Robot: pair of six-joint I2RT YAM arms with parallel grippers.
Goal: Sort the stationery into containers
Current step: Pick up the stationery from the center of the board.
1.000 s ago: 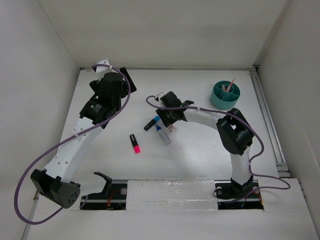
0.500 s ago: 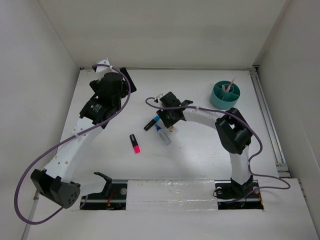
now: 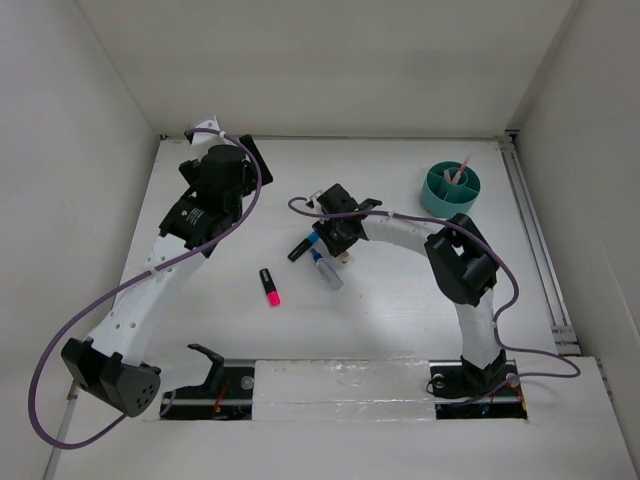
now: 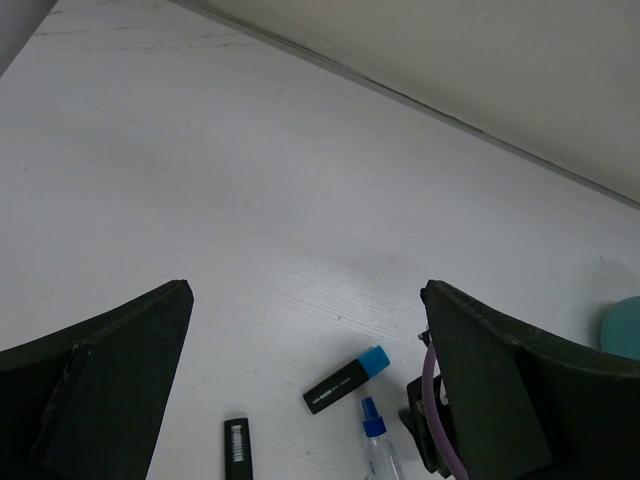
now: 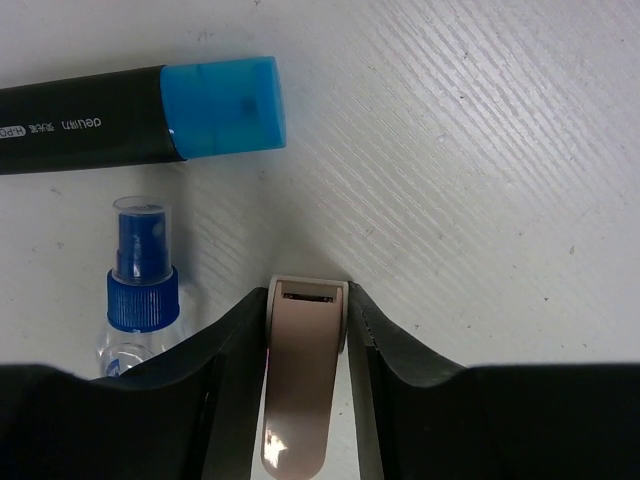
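Note:
My right gripper (image 5: 306, 305) is shut on a small tan block (image 5: 303, 385) low over the table's middle (image 3: 343, 252). Just left of it lie the black marker with a blue cap (image 5: 140, 112) and the clear blue-capped bottle (image 5: 140, 300); both also show from above, marker (image 3: 303, 246) and bottle (image 3: 326, 270). A black marker with a pink cap (image 3: 269, 286) lies nearer the front left. The round teal organiser (image 3: 449, 192) stands at the back right with a pink pencil (image 3: 459, 171) in its central cup. My left gripper (image 4: 300, 390) is open and empty, held high at the back left.
White walls close in the table on the left, back and right. A metal rail (image 3: 535, 240) runs along the right edge. The left wrist view shows the blue-capped marker (image 4: 346, 379), the bottle (image 4: 377, 440) and the right arm's purple cable (image 4: 440, 420).
The right gripper has shifted slightly to the left, staying low by the bottle and blue-capped marker. The left arm has not moved.

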